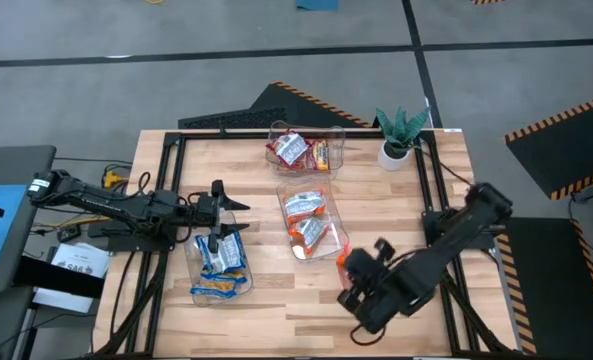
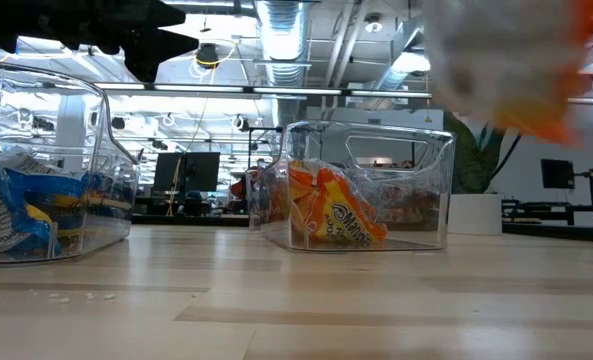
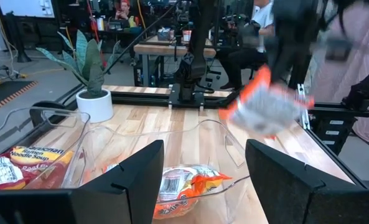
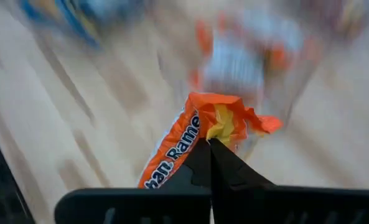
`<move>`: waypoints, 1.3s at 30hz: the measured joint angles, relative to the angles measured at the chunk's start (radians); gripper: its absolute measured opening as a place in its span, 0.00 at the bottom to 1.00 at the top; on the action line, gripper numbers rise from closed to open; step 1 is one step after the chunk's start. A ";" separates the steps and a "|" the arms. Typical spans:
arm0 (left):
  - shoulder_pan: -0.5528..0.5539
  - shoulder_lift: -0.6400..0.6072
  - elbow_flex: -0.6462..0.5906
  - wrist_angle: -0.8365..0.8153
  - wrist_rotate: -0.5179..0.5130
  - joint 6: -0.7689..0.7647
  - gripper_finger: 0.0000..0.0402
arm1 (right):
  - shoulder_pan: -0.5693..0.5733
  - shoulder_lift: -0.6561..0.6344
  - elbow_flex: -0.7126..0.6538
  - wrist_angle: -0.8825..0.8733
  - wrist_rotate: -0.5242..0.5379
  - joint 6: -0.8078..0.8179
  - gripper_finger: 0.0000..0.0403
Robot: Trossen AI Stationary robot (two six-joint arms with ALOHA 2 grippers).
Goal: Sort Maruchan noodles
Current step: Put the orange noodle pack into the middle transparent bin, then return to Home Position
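My right gripper (image 1: 350, 266) is shut on an orange-yellow noodle packet (image 4: 190, 140), above the table just right of the middle clear bin (image 1: 328, 205). That bin holds orange-yellow packets (image 2: 336, 210). The held packet shows blurred in the low view (image 2: 516, 70) and in the left wrist view (image 3: 268, 106). My left gripper (image 3: 203, 155) is open and touches nothing; it hovers by the near-left bin (image 1: 198, 290) of blue-and-white packets (image 1: 221, 262). The far bin (image 1: 338, 135) holds red-and-white packets (image 1: 294, 150). My right gripper pinches the orange-yellow packet by a crumpled edge (image 4: 218, 127) between its two fingers (image 4: 224, 171). The packet is lifted clear of the table and sticks out beyond the fingertips.
A potted plant in a white pot (image 1: 398, 140) stands at the table's far right. Dark frame rails (image 1: 166, 180) run along the table's left and right sides. Bare wood (image 1: 276, 310) lies along the near edge. People and benches show in the room beyond.
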 joint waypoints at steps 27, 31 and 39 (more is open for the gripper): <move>0.000 -0.374 0.001 -0.236 0.087 -0.012 0.54 | -0.429 0.184 0.020 0.026 0.140 -0.513 0.10; 0.000 -0.372 0.001 -0.243 0.087 -0.021 0.54 | -0.430 0.196 0.020 -0.013 0.102 -0.503 0.18; 0.000 -0.373 0.001 -0.262 0.055 -0.022 0.54 | -0.368 0.094 0.019 -0.310 0.125 -0.318 0.35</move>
